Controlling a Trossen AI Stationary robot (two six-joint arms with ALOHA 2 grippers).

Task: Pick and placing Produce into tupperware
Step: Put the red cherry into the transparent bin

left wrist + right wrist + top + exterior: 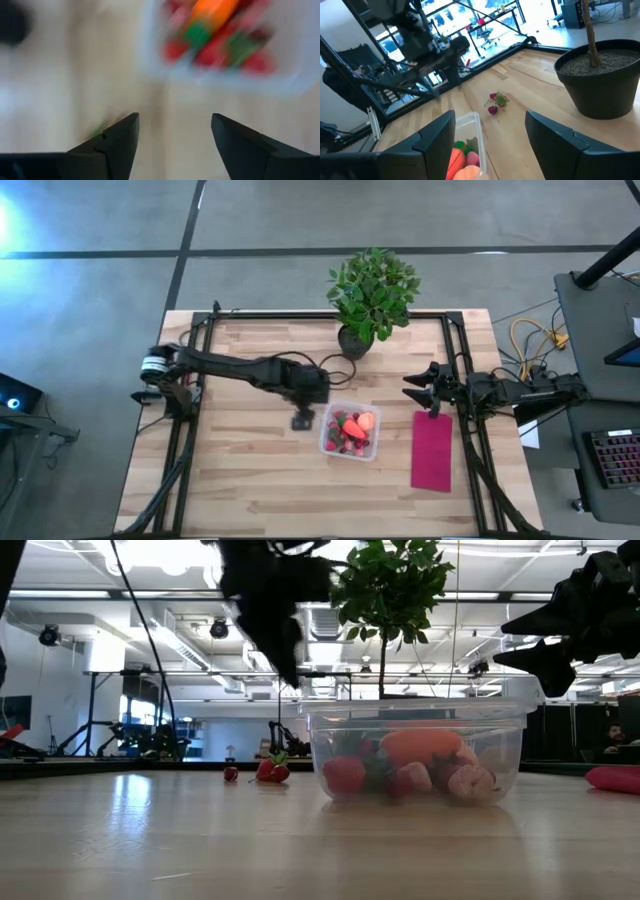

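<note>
The clear tupperware stands on the wooden table right of the middle. It holds produce: several red strawberry-like pieces and an orange piece on top. Two small red pieces with green tops lie loose on the table beyond it, also seen in the low view. My left gripper hangs just left of the tupperware, above the table. It is open, with bare wood between its fingers. My right gripper waits open at the table's right side, level, with nothing in it.
A leafy potted plant stands at the far edge, behind the tupperware. A flat magenta cloth lies to the tupperware's right. Black frame rails run along the table's left and right sides. Bare wood lies toward the near edge.
</note>
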